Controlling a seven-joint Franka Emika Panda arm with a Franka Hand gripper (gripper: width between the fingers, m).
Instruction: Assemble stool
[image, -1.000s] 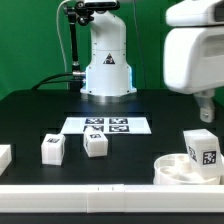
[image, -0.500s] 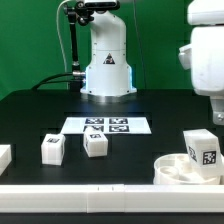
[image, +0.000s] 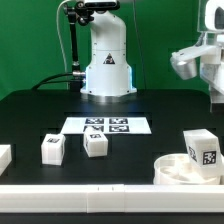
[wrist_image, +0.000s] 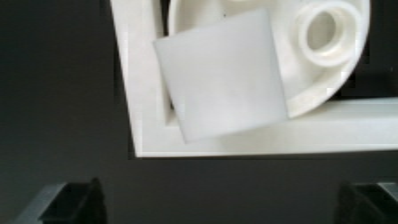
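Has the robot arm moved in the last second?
Yes. The arm has turned its gripper almost in place.

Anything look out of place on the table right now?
One leg block appears to rest on the seat rim at the exterior view's right, skewed to the corner bars in the wrist view. Another block and a third lie on their sides, apart. Nothing looks damaged.
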